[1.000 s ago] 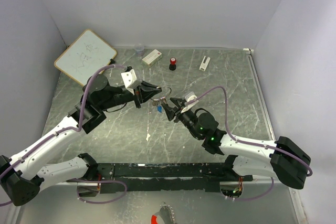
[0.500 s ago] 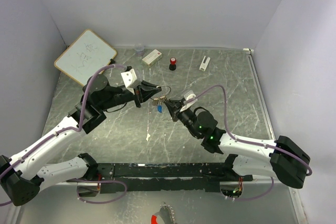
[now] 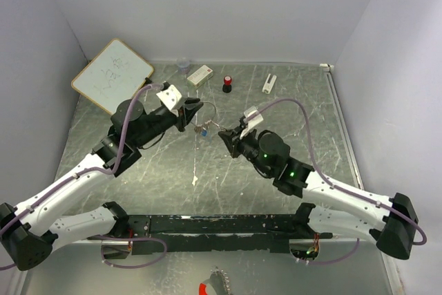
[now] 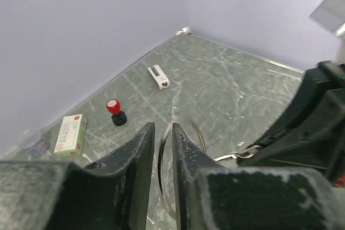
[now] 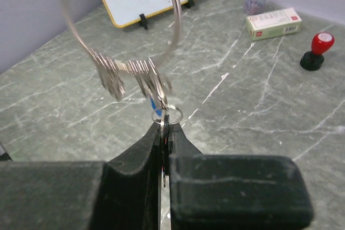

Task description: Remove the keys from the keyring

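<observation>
Silver keyring point(image 5: 176, 20) hangs upright in mid-air, keys point(image 5: 135, 76) bunched at its bottom.

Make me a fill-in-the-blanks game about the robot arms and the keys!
The keyring is coming loose from the ____ arm's jaws.
The ____ arm's jaws are shut on a small ring under the keys.
One of those keys has a ____ head.
The knob near the back wall has a ____ top.
Missing words: left, right, blue, red.
</observation>
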Robot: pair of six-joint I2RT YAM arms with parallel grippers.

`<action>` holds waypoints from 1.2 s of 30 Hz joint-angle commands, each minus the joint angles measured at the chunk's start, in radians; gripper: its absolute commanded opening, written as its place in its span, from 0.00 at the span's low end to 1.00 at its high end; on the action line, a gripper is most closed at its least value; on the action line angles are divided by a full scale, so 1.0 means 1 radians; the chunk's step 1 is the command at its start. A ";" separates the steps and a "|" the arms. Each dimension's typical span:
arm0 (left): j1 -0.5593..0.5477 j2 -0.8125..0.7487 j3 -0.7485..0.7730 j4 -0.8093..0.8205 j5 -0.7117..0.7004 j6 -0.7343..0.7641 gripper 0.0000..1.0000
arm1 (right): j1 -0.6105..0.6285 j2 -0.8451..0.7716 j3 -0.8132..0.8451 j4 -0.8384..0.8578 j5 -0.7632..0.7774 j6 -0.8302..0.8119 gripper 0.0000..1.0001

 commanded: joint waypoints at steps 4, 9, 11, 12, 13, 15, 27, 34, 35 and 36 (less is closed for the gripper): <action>-0.003 0.059 -0.045 0.095 -0.149 0.035 0.37 | 0.007 0.034 0.269 -0.587 -0.014 0.151 0.00; -0.003 0.080 -0.089 0.130 -0.164 0.030 0.38 | 0.016 0.109 0.437 -0.798 0.022 0.190 0.00; -0.003 0.083 -0.110 0.147 -0.157 0.025 0.39 | 0.018 0.135 0.491 -0.858 0.040 0.195 0.00; -0.003 0.084 -0.122 0.157 -0.155 0.021 0.40 | 0.018 0.148 0.515 -0.884 0.047 0.196 0.00; -0.003 0.083 -0.131 0.167 -0.150 0.017 0.40 | 0.017 0.160 0.539 -0.905 0.050 0.194 0.00; -0.004 0.081 -0.153 0.189 -0.135 0.012 0.40 | 0.019 0.177 0.574 -0.936 0.055 0.189 0.00; -0.004 0.008 -0.249 0.327 0.065 -0.059 0.45 | 0.019 0.211 0.713 -0.981 0.012 0.149 0.00; -0.004 -0.009 -0.267 0.393 0.198 -0.116 0.49 | 0.020 0.281 0.805 -1.070 -0.049 0.152 0.00; -0.002 -0.012 -0.269 0.401 0.210 -0.125 0.49 | 0.019 0.289 0.820 -1.083 -0.056 0.151 0.00; -0.002 -0.014 -0.270 0.408 0.228 -0.131 0.49 | 0.019 0.299 0.833 -1.095 -0.057 0.150 0.00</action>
